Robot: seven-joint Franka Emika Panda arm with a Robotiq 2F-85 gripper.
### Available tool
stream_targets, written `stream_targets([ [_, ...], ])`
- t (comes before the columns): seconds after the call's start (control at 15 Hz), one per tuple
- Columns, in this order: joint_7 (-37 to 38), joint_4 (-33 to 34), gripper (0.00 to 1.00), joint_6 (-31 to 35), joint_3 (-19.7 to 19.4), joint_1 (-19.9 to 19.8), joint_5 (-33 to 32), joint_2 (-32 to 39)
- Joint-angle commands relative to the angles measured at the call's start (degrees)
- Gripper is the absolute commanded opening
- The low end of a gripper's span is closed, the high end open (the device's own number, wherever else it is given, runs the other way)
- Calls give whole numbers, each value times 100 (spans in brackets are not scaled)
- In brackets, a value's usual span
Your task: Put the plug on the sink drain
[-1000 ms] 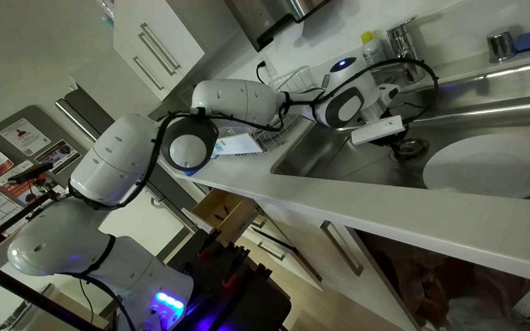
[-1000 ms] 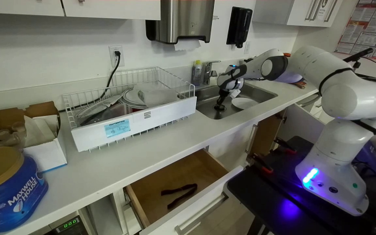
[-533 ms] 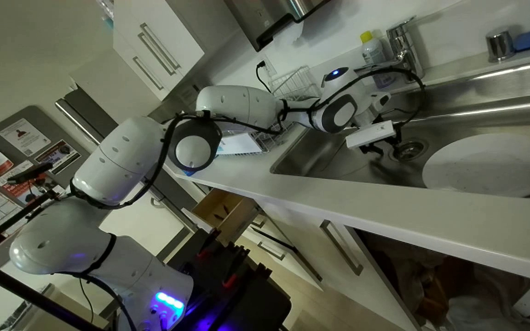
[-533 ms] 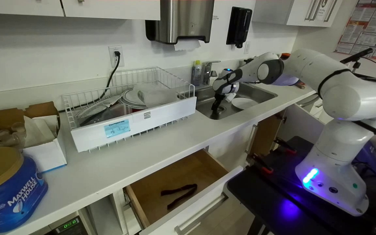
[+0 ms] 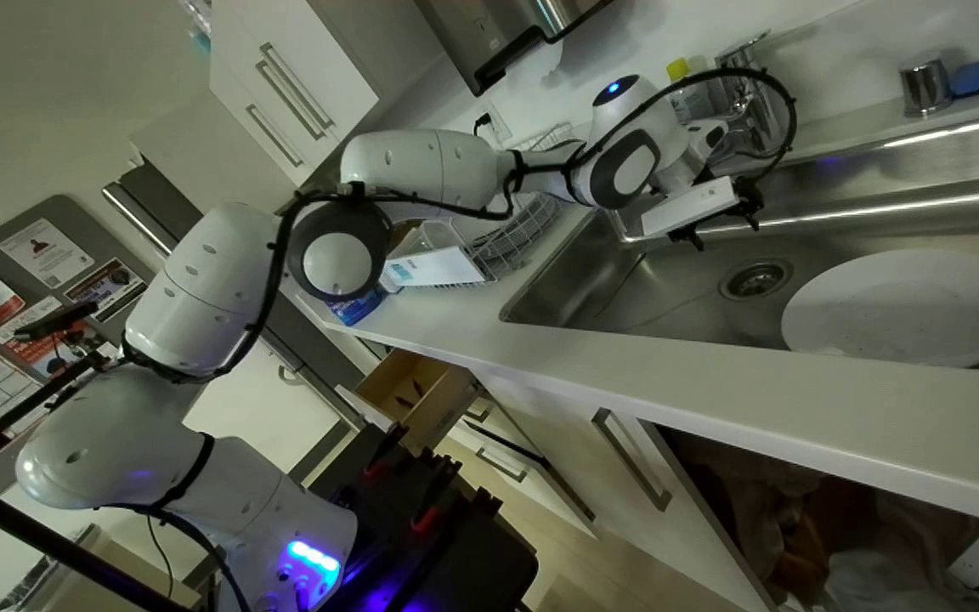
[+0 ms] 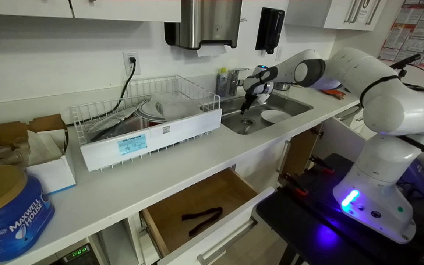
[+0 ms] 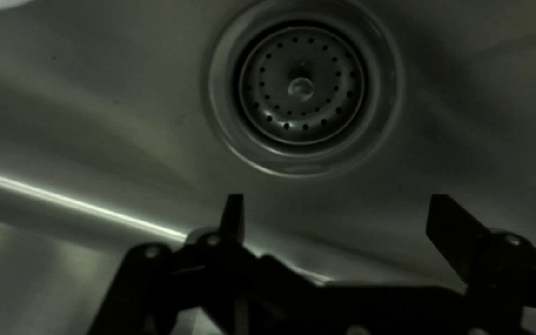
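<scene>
Desk (image 6: 112, 193): pale kitchen worktop, lower left to right of the frame in an exterior view. Dish rack (image 6: 193, 126) on it left of centre, blue coffee tub (image 6: 11, 219) at lower left.
Drawer (image 6: 204, 191): pulled open, bottom centre; no part in the job, I'd judge.
Sink (image 5: 659, 302): steel basin, right half of the frame in an exterior view.
Drain (image 7: 224, 88): round metal ring in the sink floor, top centre of the wrist view.
Plate (image 5: 906, 306): white, lying in the sink at the right edge of the frame, near the drain, not over it.
Plug (image 7: 301, 88): perforated metal strainer, lying inside the drain ring, knob (image 7: 301, 89) facing up. Dark gap shows round its edge. Whether it sits fully home: cannot tell.
Fingers (image 7: 449, 228): spread well apart at the bottom of the wrist view, nothing held. They hang over the sink, higher than the plug, off to one side, not touching it.
Plug on drain: done, I judge; the sentence reads as met, or very nearly.
Plug seating: perhaps the one thing left. A push on the knob if it proves loose, then fingers out of the sink. Sideways contact could tip it.
</scene>
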Motion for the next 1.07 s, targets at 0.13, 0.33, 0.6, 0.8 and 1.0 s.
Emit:
stream_targets([
  [0.13, -24, -1152, 100, -720, 140, -319, 214, -1326],
  [0.33, -171, -1820, 100, -1133, 357, -541, 362, -2059],
  [0.6, -36, -2610, 100, -1609, 420, -717, 445, -2944],
  [0.8, -36, -3142, 100, -1876, 399, -795, 413, -3517],
  [1.0, -344, -3507, 100, -2183, 14, -607, 883, -3935],
])
